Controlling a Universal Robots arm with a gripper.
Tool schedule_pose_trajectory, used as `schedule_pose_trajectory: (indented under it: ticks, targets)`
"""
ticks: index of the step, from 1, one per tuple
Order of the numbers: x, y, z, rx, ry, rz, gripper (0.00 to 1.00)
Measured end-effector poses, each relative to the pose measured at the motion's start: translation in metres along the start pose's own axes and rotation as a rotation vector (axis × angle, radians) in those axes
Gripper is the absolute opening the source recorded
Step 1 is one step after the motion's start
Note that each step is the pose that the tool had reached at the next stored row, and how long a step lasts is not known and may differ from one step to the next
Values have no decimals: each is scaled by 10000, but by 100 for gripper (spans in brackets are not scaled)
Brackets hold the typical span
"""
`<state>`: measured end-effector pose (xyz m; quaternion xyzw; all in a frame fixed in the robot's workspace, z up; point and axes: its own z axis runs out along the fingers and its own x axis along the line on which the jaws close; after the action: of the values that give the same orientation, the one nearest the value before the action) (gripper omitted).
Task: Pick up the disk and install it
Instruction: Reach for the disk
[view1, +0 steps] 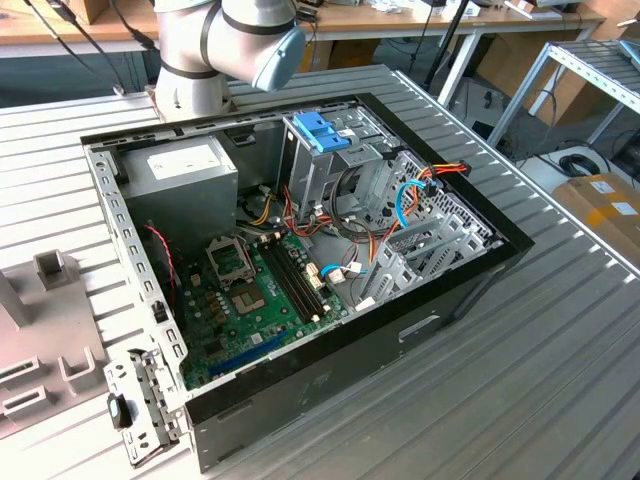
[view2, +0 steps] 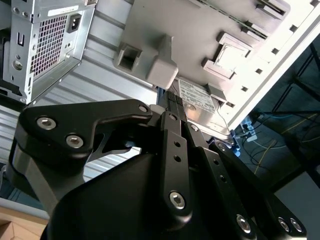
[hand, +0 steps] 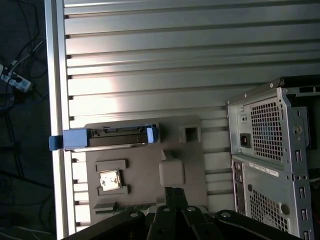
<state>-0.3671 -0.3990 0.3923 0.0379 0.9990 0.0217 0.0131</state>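
The gripper (hand: 172, 191) is hovering above the grey fixture (hand: 142, 175). Its jaws are pressed together and are grasping nothing. The disk (hand: 106, 137) is standing on edge in a slot of that fixture, with a blue rail (hand: 60, 141) at its end. Its label (view2: 196, 97) is showing just past the gripper in the second wrist view. Gripper and disk are near each other but apart.

In the exterior view the fixture (view1: 45, 335) is lying at eight o'clock from the open case (view1: 400, 330), on the exterior view's left. The cage (view1: 320, 135) is sitting at twelve o'clock inside the case.

The pick appears to be only beginning. Advice for this step:
- Open the jaws wider than the disk's thickness before any descent.
- Centre them over the upper edge, one jaw facing each flat face.
- Clamp on the metal body, not on the rails.
- Lift straight out of the slot, since a tilted pull is likely to bind the disk against the slot walls.
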Motion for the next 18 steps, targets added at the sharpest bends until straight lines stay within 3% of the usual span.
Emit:
schedule_pose_trajectory:
  ticks: [18]
  targets:
    - [286, -22, -4, 0, 0, 0, 10]
